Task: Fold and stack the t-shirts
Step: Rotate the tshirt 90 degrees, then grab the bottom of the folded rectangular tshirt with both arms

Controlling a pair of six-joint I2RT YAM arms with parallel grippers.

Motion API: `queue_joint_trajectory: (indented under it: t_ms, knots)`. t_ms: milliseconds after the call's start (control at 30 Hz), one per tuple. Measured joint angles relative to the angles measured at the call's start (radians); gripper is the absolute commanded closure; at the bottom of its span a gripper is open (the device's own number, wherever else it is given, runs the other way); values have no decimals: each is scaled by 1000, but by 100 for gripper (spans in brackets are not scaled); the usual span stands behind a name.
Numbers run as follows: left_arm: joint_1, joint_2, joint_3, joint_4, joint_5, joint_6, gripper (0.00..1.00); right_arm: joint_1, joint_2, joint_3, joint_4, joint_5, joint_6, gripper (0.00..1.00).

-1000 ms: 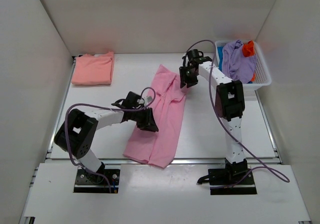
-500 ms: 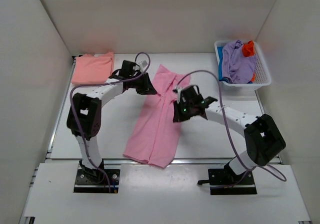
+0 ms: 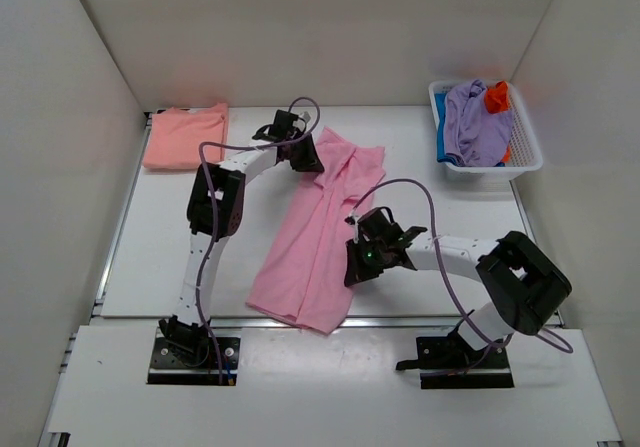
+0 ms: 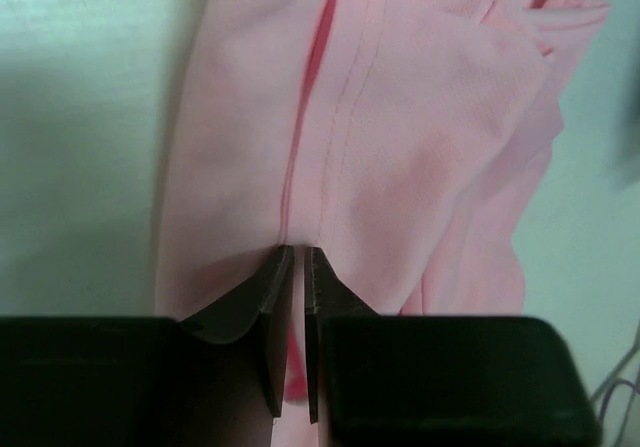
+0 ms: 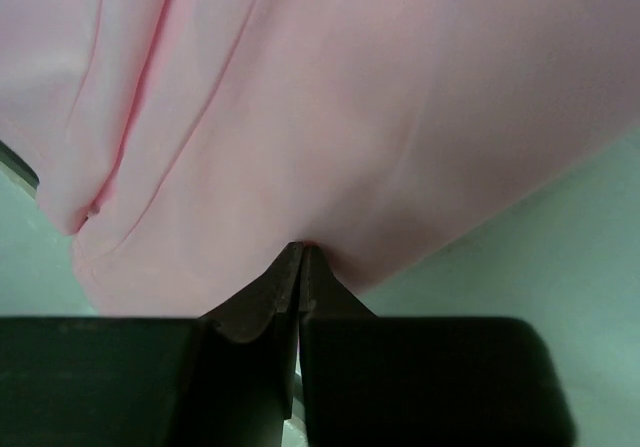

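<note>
The light pink t-shirt (image 3: 318, 235) lies as a long folded strip slanting from the far middle to the near edge of the table. My left gripper (image 3: 309, 157) is at its far left corner, jaws nearly closed with pink cloth pinched between them (image 4: 297, 252). My right gripper (image 3: 356, 265) is at the shirt's right edge, jaws closed on the cloth edge (image 5: 301, 249). The pink cloth fills both wrist views (image 4: 420, 147) (image 5: 350, 97). A folded salmon-peach t-shirt (image 3: 186, 137) lies at the far left. Lavender (image 3: 475, 119), orange (image 3: 496, 96) and blue (image 3: 440, 139) t-shirts sit in the basket.
The white slatted basket (image 3: 527, 157) stands at the far right corner. White walls close in the table on the left, back and right. Both arms' purple cables (image 3: 425, 207) loop above the table near the pink shirt.
My left gripper went from the shirt's near left side up to its far left corner. My right gripper came down from the far end to the right edge. The shirt's far end spread rightward.
</note>
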Motion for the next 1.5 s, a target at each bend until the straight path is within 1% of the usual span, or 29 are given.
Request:
queue_joint_trajectory:
  t_ms: [100, 233, 400, 533, 600, 633, 733, 800, 867, 900, 933, 967, 1067, 1100, 1133, 1167, 1200, 1233, 1267, 1333, 1367, 1433, 1500]
  knots:
    - [-1, 46, 96, -34, -42, 0, 80, -42, 1, -2, -1, -14, -10, 100]
    - [10, 85, 154, -51, -51, -26, 81, -129, 42, 31, -27, -67, -52, 100]
    - [55, 113, 197, -53, -49, -71, 81, -229, 157, 167, -97, -95, -141, 100]
    - [102, 150, 256, -61, -49, -90, 82, -269, 242, 280, -141, -93, -206, 100]
    - [120, 172, 295, -72, -47, -94, 81, -276, 276, 328, -160, -92, -231, 100]
    - [128, 196, 340, -85, -43, -97, 80, -276, 292, 354, -172, -87, -243, 100]
    - [149, 282, 503, -122, -26, -92, 73, -270, 323, 410, -199, -71, -267, 100]
    - [159, 336, 611, -155, 10, -83, 68, -259, 326, 437, -221, -48, -279, 92]
    - [159, 357, 690, -205, 40, -63, 57, -245, 317, 461, -244, -35, -282, 70]
    - [157, 357, 718, -235, 54, -50, 54, -239, 304, 470, -251, -31, -280, 59]
    - [152, 348, 742, -267, 67, -37, 53, -235, 283, 474, -256, -27, -277, 55]
    - [146, 332, 753, -299, 76, -20, 51, -231, 253, 475, -261, -24, -275, 48]
    - [118, 233, 745, -469, 72, 70, 45, -226, 124, 468, -270, -17, -251, 37]
    - [104, 185, 718, -522, 55, 107, 44, -231, 72, 457, -267, -14, -240, 34]
    - [88, 120, 663, -576, 27, 145, 44, -238, 20, 434, -257, -14, -225, 28]
    - [68, 40, 577, -615, 2, 182, 42, -249, -32, 401, -245, -13, -212, 26]
    - [46, -72, 415, -606, -34, 215, 38, -264, -89, 354, -237, -11, -196, 25]
    - [23, -196, 242, -601, -56, 238, 36, -274, -132, 307, -234, -10, -180, 25]
    - [5, -316, 63, -581, -71, 248, 37, -282, -169, 254, -229, -1, -164, 25]
    - [-34, -590, -348, -484, -64, 243, 38, -284, -226, 136, -234, 21, -120, 25]
    - [-37, -705, -510, -451, -48, 233, 37, -275, -240, 84, -238, 25, -101, 25]
    - [-7, -896, -780, -383, -39, 211, 36, -251, -263, -11, -234, 27, -64, 25]
    - [40, -1049, -986, -338, -50, 187, 35, -232, -290, -95, -233, 27, -20, 25]
